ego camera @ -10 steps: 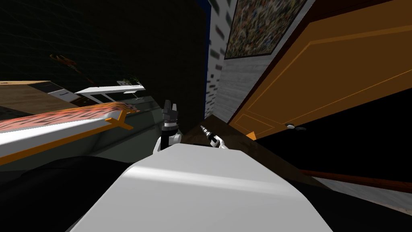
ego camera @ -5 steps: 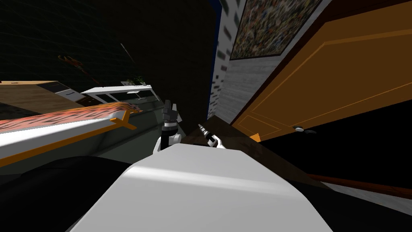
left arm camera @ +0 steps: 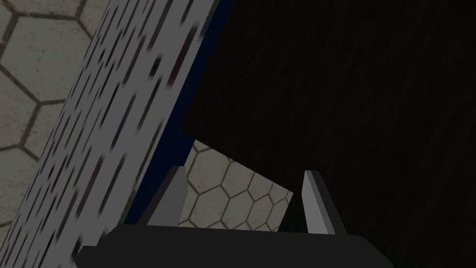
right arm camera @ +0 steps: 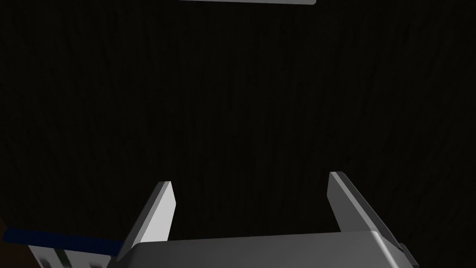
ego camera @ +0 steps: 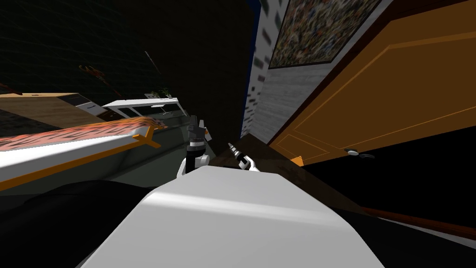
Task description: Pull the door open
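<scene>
An orange-brown panelled door slants across the right of the head view, with a pale round knob near its lower edge and a black area just beyond it. My left gripper and right gripper hang low in front of me, well short of the knob. Seen from the left wrist, the left gripper is open with nothing between its fingers, facing a speckled wall's corner and a dark plane. From the right wrist, the right gripper is also open and empty, before a flat dark surface.
A bed with an orange patterned cover runs along my left, with a white desk behind it. A framed mottled picture hangs on the grey wall beside the door. A dark door stands straight ahead.
The whole head view has shifted: the door and knob have slid right and slightly down, so I have turned or moved. Both arms hold the same pose.
</scene>
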Tool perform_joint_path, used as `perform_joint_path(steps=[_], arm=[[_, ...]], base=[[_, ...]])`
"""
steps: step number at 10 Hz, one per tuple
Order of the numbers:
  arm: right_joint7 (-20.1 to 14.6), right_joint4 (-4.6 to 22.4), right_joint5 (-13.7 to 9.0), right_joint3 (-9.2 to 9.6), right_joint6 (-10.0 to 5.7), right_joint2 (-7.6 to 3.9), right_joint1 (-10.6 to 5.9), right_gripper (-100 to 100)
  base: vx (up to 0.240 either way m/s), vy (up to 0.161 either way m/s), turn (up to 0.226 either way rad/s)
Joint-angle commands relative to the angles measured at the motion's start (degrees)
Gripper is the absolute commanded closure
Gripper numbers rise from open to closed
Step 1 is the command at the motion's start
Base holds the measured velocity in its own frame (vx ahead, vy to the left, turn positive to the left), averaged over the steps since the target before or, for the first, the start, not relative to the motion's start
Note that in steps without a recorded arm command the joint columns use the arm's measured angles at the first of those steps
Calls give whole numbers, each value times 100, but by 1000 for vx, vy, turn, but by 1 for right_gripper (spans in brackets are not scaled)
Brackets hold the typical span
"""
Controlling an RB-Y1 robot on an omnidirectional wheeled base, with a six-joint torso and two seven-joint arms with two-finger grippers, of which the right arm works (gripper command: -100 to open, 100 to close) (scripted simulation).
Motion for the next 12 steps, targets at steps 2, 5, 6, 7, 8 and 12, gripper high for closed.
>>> perform_joint_path(steps=[2, 5, 6, 7, 8, 12], arm=[[0, 0, 0, 0, 0, 0, 0, -100], [0, 0, 0, 0, 0, 0, 0, -100], [-3, 5, -3, 1, 0, -33, -1, -100], [-5, 7, -4, 2, 0, -49, -2, -100], [-9, 8, -6, 5, -1, -71, -3, -100], [-36, -49, -45, 55, -27, 41, 0, -100]], base=[[-5, 10, 21], [-12, -3, -15], [-34, -110, -52], [-34, -201, -31], [-44, -244, -27], [-49, -174, -76]])
